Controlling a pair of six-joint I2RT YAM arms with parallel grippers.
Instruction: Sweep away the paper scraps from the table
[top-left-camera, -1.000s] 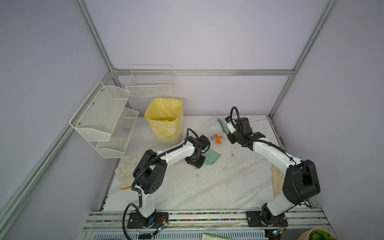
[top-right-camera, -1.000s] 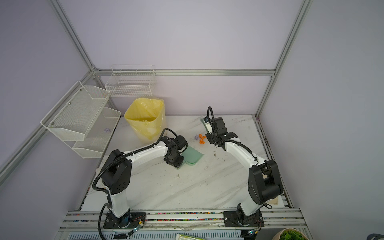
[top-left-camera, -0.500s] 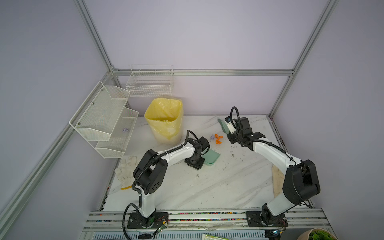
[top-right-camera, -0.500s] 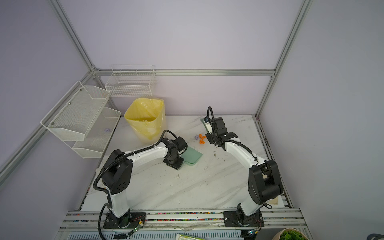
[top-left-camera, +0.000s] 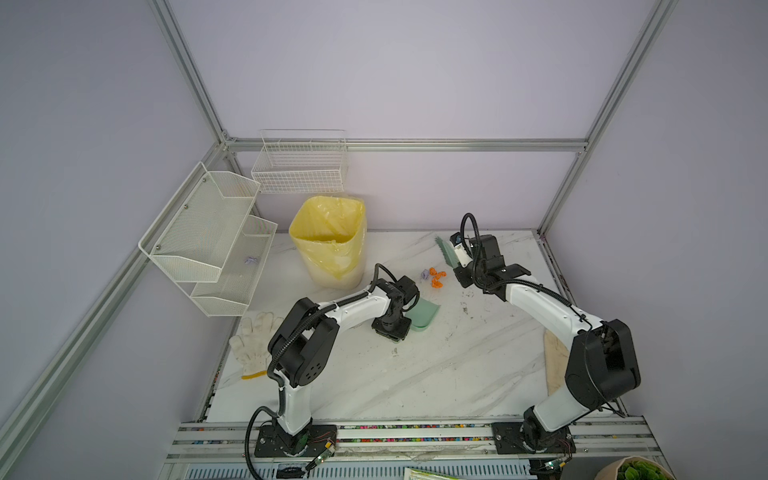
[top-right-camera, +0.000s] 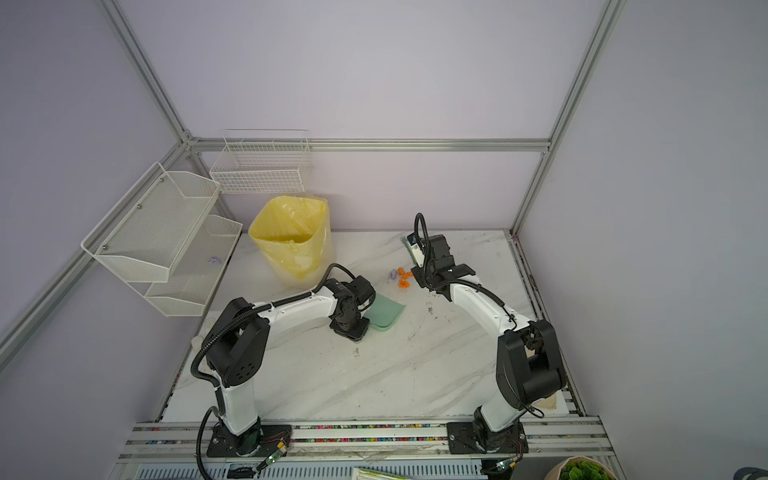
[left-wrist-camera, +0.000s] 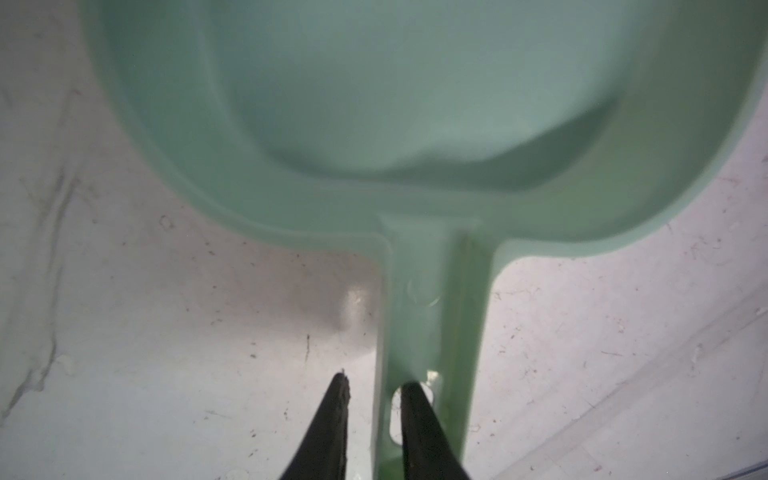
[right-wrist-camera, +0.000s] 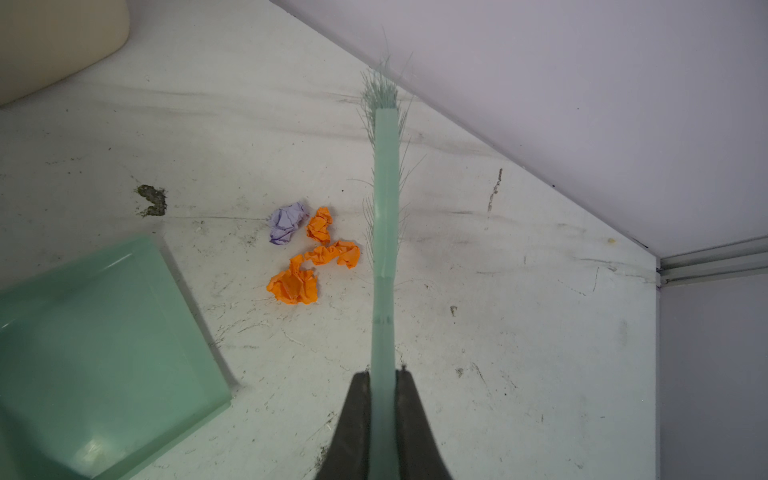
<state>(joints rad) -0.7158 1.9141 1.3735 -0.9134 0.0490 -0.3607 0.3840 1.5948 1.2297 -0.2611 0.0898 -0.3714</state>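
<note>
Several orange and one lilac paper scraps (right-wrist-camera: 307, 257) lie bunched on the white marble table (top-left-camera: 415, 374), seen in both top views (top-left-camera: 436, 277) (top-right-camera: 402, 277). My right gripper (right-wrist-camera: 384, 376) is shut on the handle of a green brush (right-wrist-camera: 385, 208), whose bristles stand just beside the scraps. A green dustpan (top-left-camera: 424, 313) (right-wrist-camera: 95, 353) lies flat a little short of the scraps, its mouth toward them. My left gripper (left-wrist-camera: 376, 384) straddles one edge of the dustpan (left-wrist-camera: 415, 104) handle. Its jaws are narrowly open, with a gap between one finger and the handle.
A yellow-lined bin (top-left-camera: 332, 241) stands at the back left of the table. White mesh shelves (top-left-camera: 208, 232) and a wire basket (top-left-camera: 299, 166) hang on the frame. A white glove (top-left-camera: 255, 340) lies at the left edge, a beige cloth (top-left-camera: 555, 361) at the right edge.
The left gripper's jaws have narrowed around the dustpan handle. The right arm, the brush and the scraps have not moved.
</note>
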